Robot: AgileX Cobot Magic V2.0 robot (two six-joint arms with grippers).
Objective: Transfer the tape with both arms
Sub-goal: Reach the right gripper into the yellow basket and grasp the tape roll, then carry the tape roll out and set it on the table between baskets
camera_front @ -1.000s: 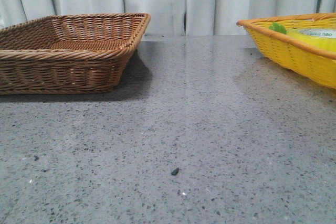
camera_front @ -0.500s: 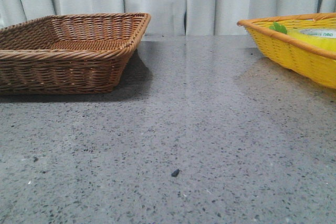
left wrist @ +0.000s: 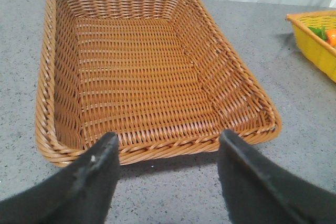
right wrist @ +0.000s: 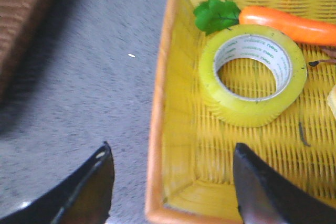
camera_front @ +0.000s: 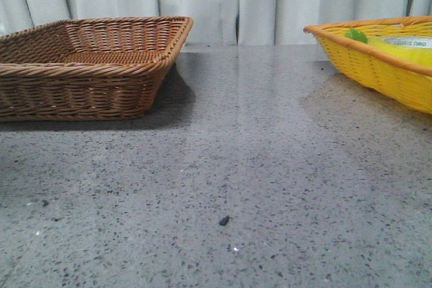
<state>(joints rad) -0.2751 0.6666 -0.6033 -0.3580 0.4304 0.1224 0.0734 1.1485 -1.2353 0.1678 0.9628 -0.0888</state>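
The right gripper stood wide open with nothing between its fingers, only their dark tips showing, the rest cut off at the frame edge. It hung above the near rim of the yellow basket, one finger over the bench, the other over the basket floor. Just beyond it, inside the basket, the tape lay flat on its side, untouched and apart from both fingers. Past the tape lay a carrot, its far end cut off, with green leaves touching the roll's far edge. Small dark bits beside the tape were too small to identify.

The left gripper was likewise wide open and empty, hovering before the near rim of the brown basket.

In the front view neither gripper appeared; only the tape's top and a bit of green leaf showed above the yellow rim. A small dark speck lay on the bench.
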